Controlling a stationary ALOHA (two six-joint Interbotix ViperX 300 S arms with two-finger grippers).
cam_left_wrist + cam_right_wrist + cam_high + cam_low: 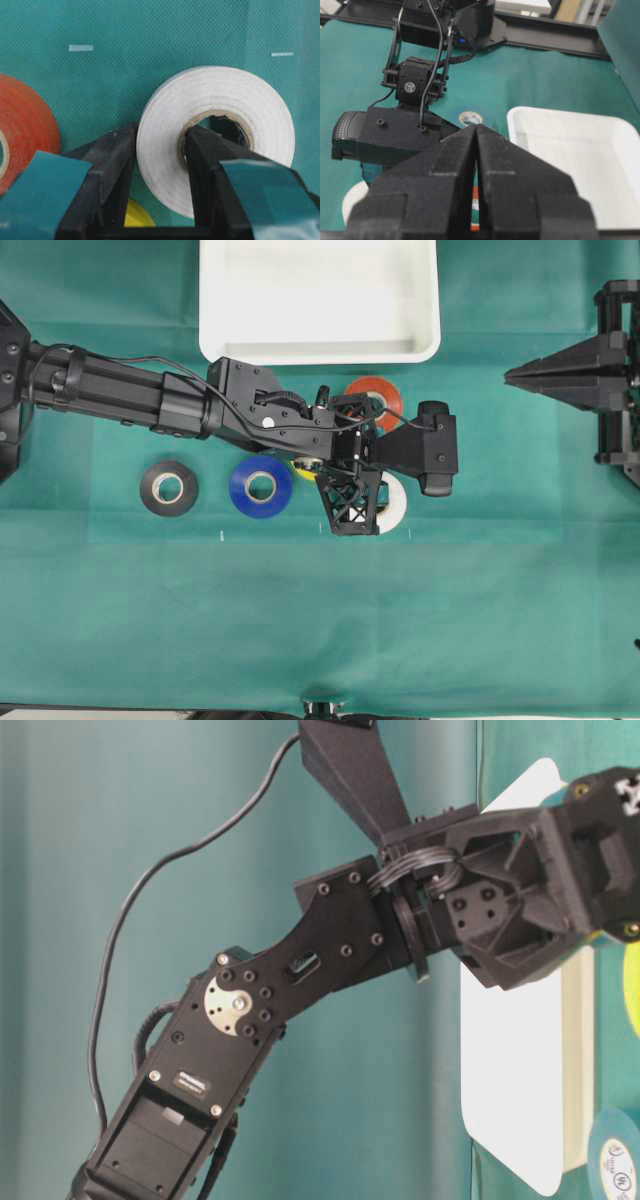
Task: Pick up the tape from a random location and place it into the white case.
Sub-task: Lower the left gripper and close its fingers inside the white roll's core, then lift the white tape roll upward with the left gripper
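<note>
black roll (168, 488): far left of the left gripper, flat on the green cloth (300, 630), untouched
blue roll (260, 486): just left of the gripper, beside its wrist
yellow roll (131, 220): mostly hidden under the gripper body
left gripper (160, 150): pinching the tape's wall, one finger (112, 160) on the outer face, the other down the core hole
tape (215, 135): white roll, between the jaws, lying flat on the cloth; not yet lifted as far as I can tell
orange-red roll (375, 398): just beyond the gripper toward the case, apart from the tape
white case (215, 300): past the orange-red roll from the gripper, nothing visible inside
key relation: case lies straight across from the grip; next move likely lift, then carry over the orange-red roll
right gripper (476, 135): fingers pressed together, parked well right; left arm nearer
</note>
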